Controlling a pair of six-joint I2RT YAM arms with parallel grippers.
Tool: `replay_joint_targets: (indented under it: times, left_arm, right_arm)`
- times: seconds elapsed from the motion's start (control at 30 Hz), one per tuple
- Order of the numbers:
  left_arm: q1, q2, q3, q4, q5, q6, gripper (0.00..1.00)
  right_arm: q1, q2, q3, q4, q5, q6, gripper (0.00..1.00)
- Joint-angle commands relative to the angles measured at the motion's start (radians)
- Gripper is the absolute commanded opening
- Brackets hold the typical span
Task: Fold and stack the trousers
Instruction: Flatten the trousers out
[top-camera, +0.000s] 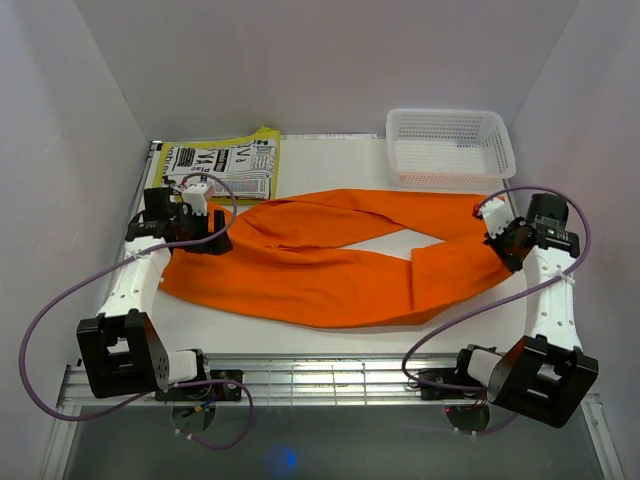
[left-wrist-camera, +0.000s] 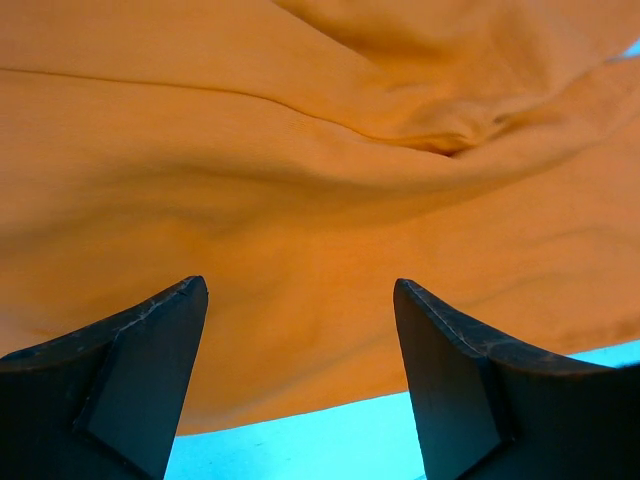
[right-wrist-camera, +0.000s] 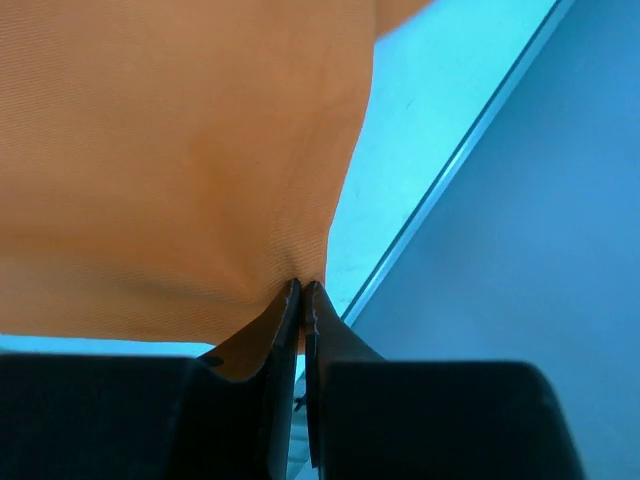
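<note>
1. My right fingers (right-wrist-camera: 303, 290) are clenched tight on the trousers (top-camera: 320, 270). They pinch a corner of the orange cloth at its right-hand end, and in my right wrist view the fabric puckers into the tips.
2. That pinch sits close to the right edge of the desk (top-camera: 330, 335), and bare desk shows just beside the cloth there.
3. My left fingers (top-camera: 207, 238) are released and spread wide. They stand at the left end of the trousers. In my left wrist view the two dark tips stand well apart with orange cloth lying across the gap between them, and neither tip is closed on it.
4. The trousers lie across the middle of the desk, reaching from my left arm to my right. They are not folded neatly. The cloth runs in a long band with soft creases, and a small patch of bare desk shows through an opening near the middle.
5. A white mesh basket (top-camera: 447, 112) sits at the far right corner, just behind the right end of the trousers.
6. A yellow-edged printed paper (top-camera: 225, 165) lies at the far left corner, just behind my left fingers.
</note>
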Motion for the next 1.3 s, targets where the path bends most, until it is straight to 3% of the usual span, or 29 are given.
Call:
replay_joint_targets:
  times: [0.0, 0.1, 0.27, 0.4, 0.67, 0.7, 0.73, 0.77, 0.8, 0.9, 0.93, 1.03, 1.13, 1.17, 1.23, 1.27]
  left_arm:
    - [0.101, 0.017, 0.112, -0.082, -0.02, 0.068, 0.86]
    - [0.205, 0.075, 0.172, -0.146, -0.063, 0.131, 0.88]
    - [0.406, 0.178, 0.232, -0.235, -0.08, 0.283, 0.9]
    - [0.564, 0.237, 0.212, -0.191, -0.08, 0.366, 0.89]
    - [0.601, 0.359, 0.178, -0.063, -0.04, 0.432, 0.85]
    - [0.601, 0.376, 0.186, -0.057, -0.037, 0.432, 0.84]
    - [0.601, 0.394, 0.192, -0.047, -0.04, 0.429, 0.83]
    - [0.6, 0.413, 0.211, -0.033, -0.048, 0.427, 0.83]
    - [0.601, 0.451, 0.221, -0.028, -0.048, 0.429, 0.83]
    - [0.594, 0.509, 0.249, -0.016, -0.04, 0.433, 0.82]
    - [0.586, 0.517, 0.249, -0.017, -0.038, 0.446, 0.81]
    - [0.561, 0.519, 0.215, -0.04, -0.046, 0.484, 0.73]
    - [0.558, 0.488, 0.156, -0.054, -0.064, 0.504, 0.58]
    - [0.56, 0.476, 0.139, -0.066, -0.077, 0.513, 0.4]
    - [0.567, 0.42, 0.097, -0.083, -0.106, 0.524, 0.24]
    - [0.586, 0.396, 0.088, -0.108, -0.114, 0.527, 0.07]
  right_arm:
    - [-0.177, 0.013, -0.102, -0.054, 0.003, -0.225, 0.08]
    - [-0.265, 0.061, -0.15, -0.02, 0.006, -0.275, 0.08]
    - [-0.306, 0.142, -0.2, 0.044, 0.054, -0.303, 0.08]
    - [-0.331, 0.176, -0.248, 0.115, 0.097, -0.34, 0.08]
    - [-0.352, 0.197, -0.268, 0.144, 0.16, -0.377, 0.08]
    - [-0.352, 0.194, -0.263, 0.139, 0.163, -0.381, 0.11]
    - [-0.352, 0.193, -0.254, 0.129, 0.157, -0.381, 0.37]
    - [-0.352, 0.193, -0.225, 0.1, 0.15, -0.378, 0.5]
    - [-0.352, 0.193, -0.204, 0.078, 0.122, -0.371, 0.72]
    - [-0.339, 0.2, -0.104, 0.003, 0.052, -0.326, 0.85]
    - [-0.331, 0.205, -0.079, -0.017, 0.017, -0.309, 0.85]
    - [-0.284, 0.225, -0.007, -0.092, -0.047, -0.247, 0.85]
    - [-0.213, 0.231, -0.019, -0.111, -0.077, -0.185, 0.84]
    - [-0.175, 0.229, -0.035, -0.106, -0.077, -0.164, 0.84]
    - [-0.138, 0.223, -0.1, -0.076, -0.072, -0.15, 0.81]
    - [-0.11, 0.222, -0.126, -0.06, -0.066, -0.147, 0.8]
